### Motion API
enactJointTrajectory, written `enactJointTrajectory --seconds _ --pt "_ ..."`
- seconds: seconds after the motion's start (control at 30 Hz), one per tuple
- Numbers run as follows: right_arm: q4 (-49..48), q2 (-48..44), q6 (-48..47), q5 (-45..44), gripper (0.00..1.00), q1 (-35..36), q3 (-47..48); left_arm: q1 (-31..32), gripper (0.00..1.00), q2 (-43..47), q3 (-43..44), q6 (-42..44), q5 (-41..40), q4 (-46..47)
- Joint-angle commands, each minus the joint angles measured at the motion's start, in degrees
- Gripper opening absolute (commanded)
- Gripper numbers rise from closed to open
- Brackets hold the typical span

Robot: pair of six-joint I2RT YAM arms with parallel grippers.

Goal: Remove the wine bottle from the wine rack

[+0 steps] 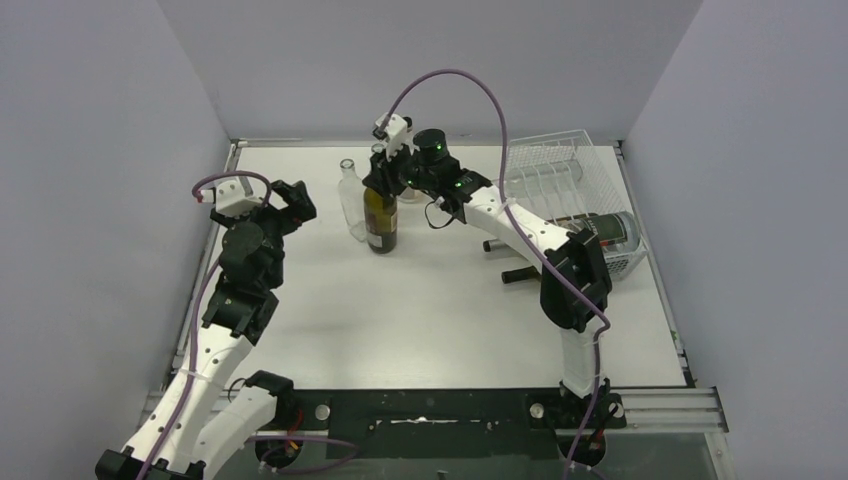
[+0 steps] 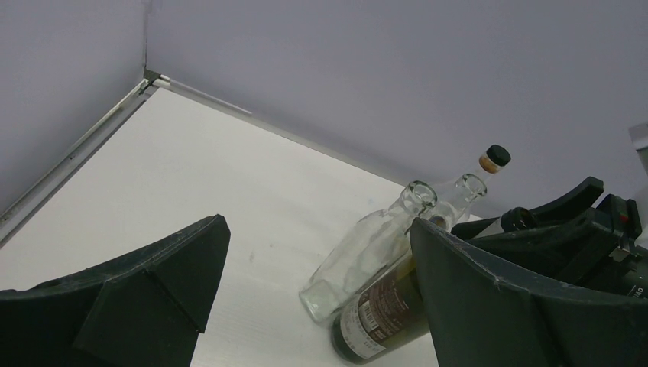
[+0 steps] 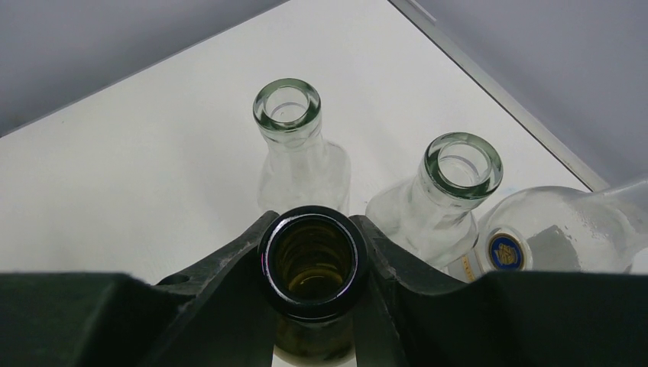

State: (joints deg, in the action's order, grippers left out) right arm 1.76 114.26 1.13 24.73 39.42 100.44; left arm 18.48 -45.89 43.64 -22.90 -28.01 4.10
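Because the right arm [image 1: 520, 225] has the wine bottle [image 1: 381, 222] only by its neck, with its jaws closed snugly on the dark glass just under the lip, the main danger is a slip. Smooth round glass in so narrow a grip could slide or swing if the arm moves quickly or tilts. The bottle stands upright near the back middle of the surface [image 1: 420, 320], well apart from the wine rack [image 1: 560, 170] at the far right. The lifting-off part therefore looks done, and what is left, I judge, is to set it down and let go. Whether its base touches the surface I cannot tell from these views, and that matters: opening the jaws with any gap beneath would drop it, and a tall bottle landing slightly tilted could topple. Crowding is the second risk. A clear bottle [image 1: 350, 200] stands just beside it on the left, and a second clear bottle [image 3: 424, 218] and a corked bottle [image 3: 550, 233] sit close by — a sideways nudge on release, or the jaws spreading wide as they open, could knock one over and start a chain. Drawing straight up off the neck before any sideways move seems safest. The left arm [image 1: 240, 290] sits off to the left with its jaws wide apart and holding nothing, near enough that a careless reach could also strike the group. Another dark bottle [image 1: 610, 232] lies at the rack's near end, close to the right arm's elbow — a wide swing there could jar it.
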Motion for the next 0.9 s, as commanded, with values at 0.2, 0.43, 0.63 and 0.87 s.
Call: enactJointTrajectory --seconds 0.2,0.43,0.63,0.87 --pt "-2.63 -1.76 -0.99 -1.67 0.4 0.44 4.92 -0.46 0.91 0.77 0.66 0.31 0.79 3.46" --pt "-0.98 -3.09 -1.11 -1.69 0.66 0.4 6.04 -0.46 0.91 0.62 0.66 0.23 0.87 3.55" --pt "0.9 -6.72 -0.67 -1.64 0.86 0.53 5.07 -0.42 0.91 0.45 0.61 0.22 1.16 3.55" --pt "4.56 -15.24 -4.21 -1.64 0.98 0.49 1.59 -0.37 0.91 0.43 0.66 0.04 1.5 3.55"
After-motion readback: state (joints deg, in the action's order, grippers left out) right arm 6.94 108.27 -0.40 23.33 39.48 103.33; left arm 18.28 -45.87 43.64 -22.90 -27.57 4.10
